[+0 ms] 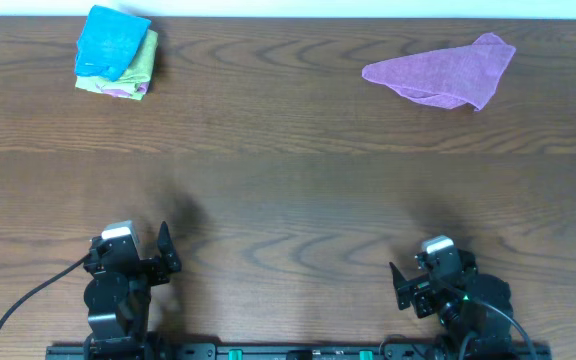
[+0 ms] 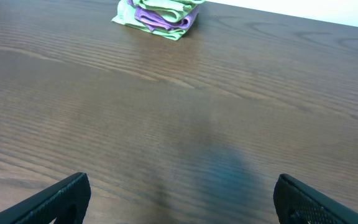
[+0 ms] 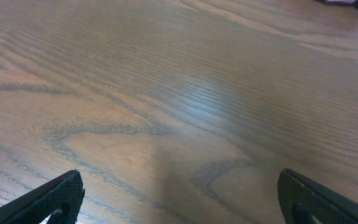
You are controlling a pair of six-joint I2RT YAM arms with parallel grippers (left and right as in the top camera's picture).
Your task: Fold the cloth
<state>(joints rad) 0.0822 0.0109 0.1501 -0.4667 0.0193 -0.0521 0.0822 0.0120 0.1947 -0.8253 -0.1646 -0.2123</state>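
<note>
A purple cloth (image 1: pixel 444 72) lies unfolded and crumpled at the far right of the wooden table; a sliver of it shows at the top right of the right wrist view (image 3: pixel 353 3). My left gripper (image 1: pixel 165 250) is open and empty near the front left edge; its jaws show wide apart in the left wrist view (image 2: pixel 182 196). My right gripper (image 1: pixel 400 285) is open and empty near the front right edge, jaws wide apart in the right wrist view (image 3: pixel 179 196). Both grippers are far from the purple cloth.
A stack of folded cloths (image 1: pixel 116 52), blue on top over green and purple, sits at the far left; it also shows in the left wrist view (image 2: pixel 160 14). Bare wooden table (image 1: pixel 288 190) lies between the grippers and the cloths.
</note>
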